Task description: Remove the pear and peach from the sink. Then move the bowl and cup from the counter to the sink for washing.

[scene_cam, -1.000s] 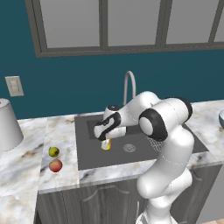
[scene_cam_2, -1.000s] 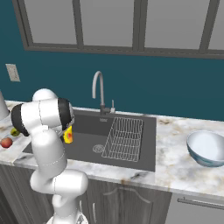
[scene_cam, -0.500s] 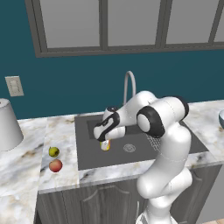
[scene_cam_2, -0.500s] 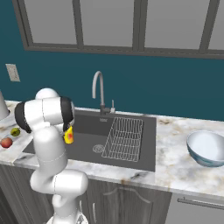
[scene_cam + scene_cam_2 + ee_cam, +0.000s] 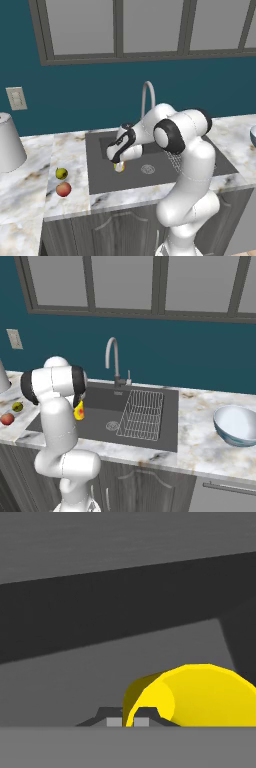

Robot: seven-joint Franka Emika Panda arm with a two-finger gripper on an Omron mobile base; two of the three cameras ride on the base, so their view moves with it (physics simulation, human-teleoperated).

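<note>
My gripper (image 5: 119, 161) is shut on the yellow cup (image 5: 120, 167), holding it low inside the dark grey sink (image 5: 165, 176), left of the drain. In the hand view the cup (image 5: 200, 697) fills the lower right, its rim wall pinched between my fingertips (image 5: 142, 719). From the right, the cup (image 5: 79, 413) shows its red mark beside my arm. The pear (image 5: 61, 173) and the peach (image 5: 63, 189) lie on the counter (image 5: 30, 200) left of the sink. On the counter to the right sits the bowl (image 5: 239, 425).
A wire rack (image 5: 142, 413) covers the sink's right half, and the curved faucet (image 5: 114, 358) rises behind the basin. A large grey-white conical vessel (image 5: 9, 142) stands at the far left of the counter. A wall outlet (image 5: 16, 98) sits above it.
The gripper has sunk slightly into the sink with the cup and drifted a little left. The fruit and the bowl have not moved.
</note>
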